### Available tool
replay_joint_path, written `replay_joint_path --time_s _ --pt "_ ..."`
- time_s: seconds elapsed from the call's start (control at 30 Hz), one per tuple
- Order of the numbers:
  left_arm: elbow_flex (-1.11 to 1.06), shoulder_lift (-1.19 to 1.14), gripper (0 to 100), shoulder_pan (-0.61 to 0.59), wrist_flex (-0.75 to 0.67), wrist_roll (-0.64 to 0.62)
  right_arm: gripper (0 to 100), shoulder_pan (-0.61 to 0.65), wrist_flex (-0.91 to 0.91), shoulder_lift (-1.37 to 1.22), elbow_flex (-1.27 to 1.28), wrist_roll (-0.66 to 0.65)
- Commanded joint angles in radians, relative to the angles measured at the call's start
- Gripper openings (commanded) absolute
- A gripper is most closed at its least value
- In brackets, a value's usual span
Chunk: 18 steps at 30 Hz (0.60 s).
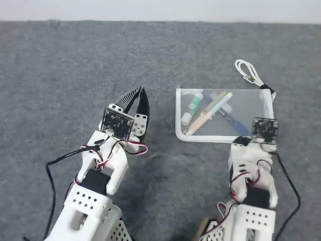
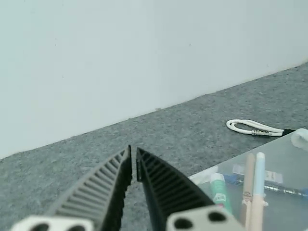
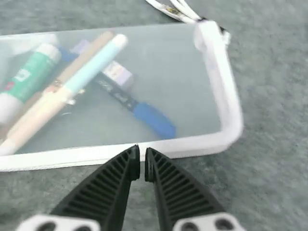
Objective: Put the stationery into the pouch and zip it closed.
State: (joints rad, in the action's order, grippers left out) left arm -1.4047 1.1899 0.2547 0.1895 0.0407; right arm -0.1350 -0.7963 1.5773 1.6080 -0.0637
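High view: pouch (image 1: 253,105) lies flat on the table (image 1: 75,60), long axis running L-R across it. Stationery (image 1: 208,113) is inside, pens slanted. Left gripper (image 1: 139,103) sits well left of the pouch, fingers pressed nearly together, holding nothing. Right gripper (image 1: 245,140) is at the pouch's near long edge, so the right arm is much the nearer. White cord (image 1: 249,70) trails off the far right corner, beyond the right gripper; prob. tied to the zip pull.

Left wrist view: left gripper (image 2: 134,161) tips together, empty. Pouch (image 2: 288,159) is off to one side, cord (image 2: 252,127) past it.

Right wrist view: right gripper (image 3: 142,161) pinched to a sliver, empty, tips just short of the pouch (image 3: 227,96) rim. Can't tell whether the zip is closed.
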Motion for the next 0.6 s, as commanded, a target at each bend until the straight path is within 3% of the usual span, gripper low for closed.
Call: replay_joint_path --time_s 0.0,0.47,0.57 --pt "0.022 0.031 1 -0.003 -0.034 -0.017 0.6 0.047 0.013 0.177 0.060 -0.014" --pt "-0.222 0.649 1 0.005 0.121 -0.066 0.6 0.048 -0.059 0.232 0.075 -0.015" --pt "-0.209 0.624 1 -0.003 0.133 -0.048 0.6 0.048 -0.059 0.231 0.075 -0.015"
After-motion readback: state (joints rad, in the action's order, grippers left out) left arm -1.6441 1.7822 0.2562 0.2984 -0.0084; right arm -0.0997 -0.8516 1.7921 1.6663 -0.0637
